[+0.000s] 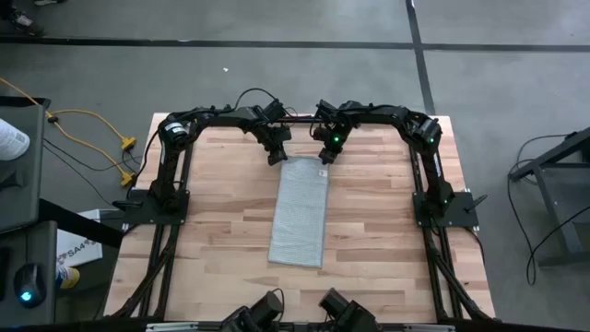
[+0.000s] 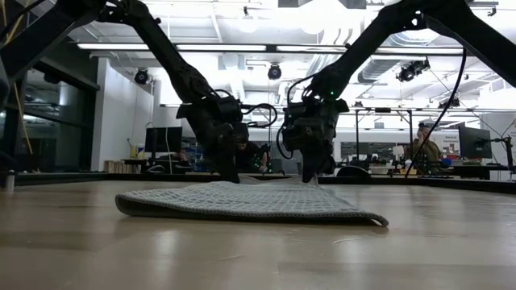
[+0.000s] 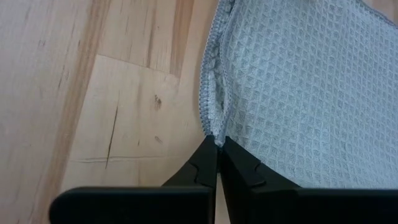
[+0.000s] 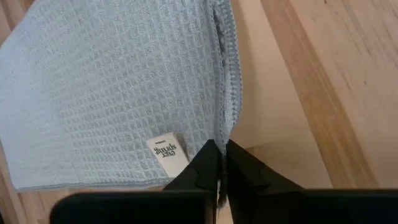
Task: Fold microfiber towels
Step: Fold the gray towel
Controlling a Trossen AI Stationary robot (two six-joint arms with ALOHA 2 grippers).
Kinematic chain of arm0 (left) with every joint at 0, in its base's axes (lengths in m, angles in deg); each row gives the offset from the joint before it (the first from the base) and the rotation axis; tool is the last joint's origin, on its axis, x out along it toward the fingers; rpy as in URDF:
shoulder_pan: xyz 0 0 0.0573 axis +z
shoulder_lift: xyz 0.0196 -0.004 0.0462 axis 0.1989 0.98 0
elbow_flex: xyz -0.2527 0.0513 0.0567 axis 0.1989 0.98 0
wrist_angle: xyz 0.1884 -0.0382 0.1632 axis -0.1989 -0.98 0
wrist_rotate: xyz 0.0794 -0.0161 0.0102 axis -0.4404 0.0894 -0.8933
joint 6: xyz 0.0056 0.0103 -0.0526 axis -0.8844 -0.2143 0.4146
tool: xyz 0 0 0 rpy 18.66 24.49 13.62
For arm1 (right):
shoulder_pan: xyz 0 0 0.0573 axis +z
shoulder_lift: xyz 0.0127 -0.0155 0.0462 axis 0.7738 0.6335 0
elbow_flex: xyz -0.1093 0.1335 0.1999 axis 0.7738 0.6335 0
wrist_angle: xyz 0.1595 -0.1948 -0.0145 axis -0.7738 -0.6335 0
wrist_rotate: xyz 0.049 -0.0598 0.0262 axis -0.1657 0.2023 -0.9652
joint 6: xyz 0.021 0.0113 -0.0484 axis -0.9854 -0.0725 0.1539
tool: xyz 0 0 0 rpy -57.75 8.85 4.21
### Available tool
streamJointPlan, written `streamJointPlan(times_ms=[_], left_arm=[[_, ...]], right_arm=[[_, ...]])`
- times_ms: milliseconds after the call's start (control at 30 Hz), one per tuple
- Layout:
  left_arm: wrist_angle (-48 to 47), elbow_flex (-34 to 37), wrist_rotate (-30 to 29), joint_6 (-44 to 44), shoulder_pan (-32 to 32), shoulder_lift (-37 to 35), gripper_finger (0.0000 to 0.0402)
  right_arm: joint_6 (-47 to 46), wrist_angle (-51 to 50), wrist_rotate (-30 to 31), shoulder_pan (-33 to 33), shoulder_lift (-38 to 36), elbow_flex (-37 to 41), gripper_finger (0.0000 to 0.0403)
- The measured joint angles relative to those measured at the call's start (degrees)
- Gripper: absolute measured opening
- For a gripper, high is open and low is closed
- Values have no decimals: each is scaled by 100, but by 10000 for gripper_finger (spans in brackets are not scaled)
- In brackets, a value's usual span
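Observation:
The light grey microfiber towel (image 1: 300, 214) lies on the wooden table as a long narrow strip running from far to near, with a small white label (image 4: 166, 152) near its far right corner. My left gripper (image 1: 275, 157) is shut at the strip's far left corner. My right gripper (image 1: 324, 157) is shut at its far right corner. Both also show in the low view, the left gripper (image 2: 230, 173) and the right gripper (image 2: 310, 173) standing at the towel's far end (image 2: 266, 187). My left gripper pinches the towel's left hemmed edge (image 3: 212, 127) at the far corner between its two fingers. The fingers slant down from the far side. The hem looks doubled there. The rest of the towel lies flat on the table. My right gripper pinches the towel's right hemmed edge (image 4: 227, 121) at the far corner, beside the label, between its two fingers. The fingers slant down from the far side. Two layers of edge show there. The rest of the towel lies flat on the table.
Bare wood (image 1: 221, 221) lies to the left, right and near side of the strip. The arm mounts stand at the table's left edge (image 1: 152, 198) and right edge (image 1: 447, 203). Two black arm ends show at the near edge.

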Motion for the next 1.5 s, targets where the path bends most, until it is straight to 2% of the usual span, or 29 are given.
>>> streamJointPlan(times_ms=[467, 900, 1167, 1500], left_arm=[[-19, 0, -2, -165, 0, 0, 2], [-346, 0, -12, -350, -156, -19, 1], [-587, 2, -784, -581, -545, -370, 0], [-1246, 24, -1103, -591, -813, -717, 0]], right_arm=[[120, 13, 279, 58, -26, 2, 5], [133, -29, 554, 234, -649, 2, 4], [116, -244, 753, 559, -651, 2, 4], [-43, -302, 883, 1017, -667, 2, 4]])
